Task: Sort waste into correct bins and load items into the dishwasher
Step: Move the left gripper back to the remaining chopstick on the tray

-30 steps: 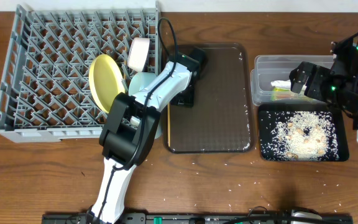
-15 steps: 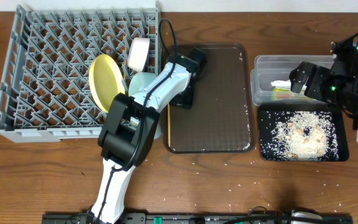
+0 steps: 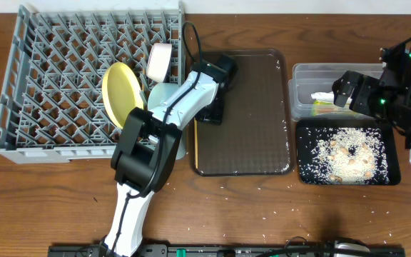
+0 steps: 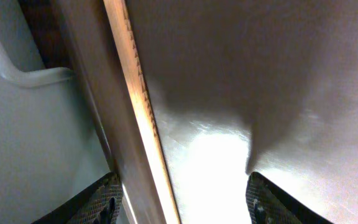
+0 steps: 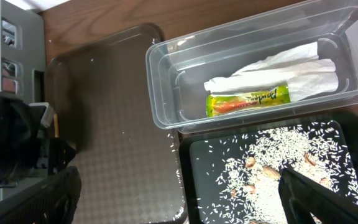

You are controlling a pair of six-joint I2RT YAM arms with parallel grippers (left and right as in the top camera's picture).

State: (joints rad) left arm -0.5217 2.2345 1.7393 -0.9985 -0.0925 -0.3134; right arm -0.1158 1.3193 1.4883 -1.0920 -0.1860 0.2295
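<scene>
At the left rim of the dark brown serving tray (image 3: 248,114), my left jaws sit low and spread wide. One fingertip (image 4: 101,198) is on each side of a thin wooden chopstick (image 4: 135,106) that lies along that rim, and I see no contact with it.

Just beside is the large grey plastic dish rack (image 3: 56,78). A round yellow plate (image 3: 120,91) stands on edge in it. A light blue bowl (image 3: 159,93) is next to the plate by the rack's right wall, with a white round vessel (image 3: 160,61) behind.

Far side: my right jaws hang open and empty above the clear plastic rectangular tub (image 5: 166,93). Inside it are a white crumpled paper napkin (image 5: 291,62) and a green-and-yellow wrapper packet (image 5: 247,101). The shallow black rectangular tray (image 3: 389,160) lies right against the tub and carries whitish rice grains (image 5: 272,186) with beige scraps. Stray grains dot the brown wooden worktop (image 3: 262,207).
</scene>
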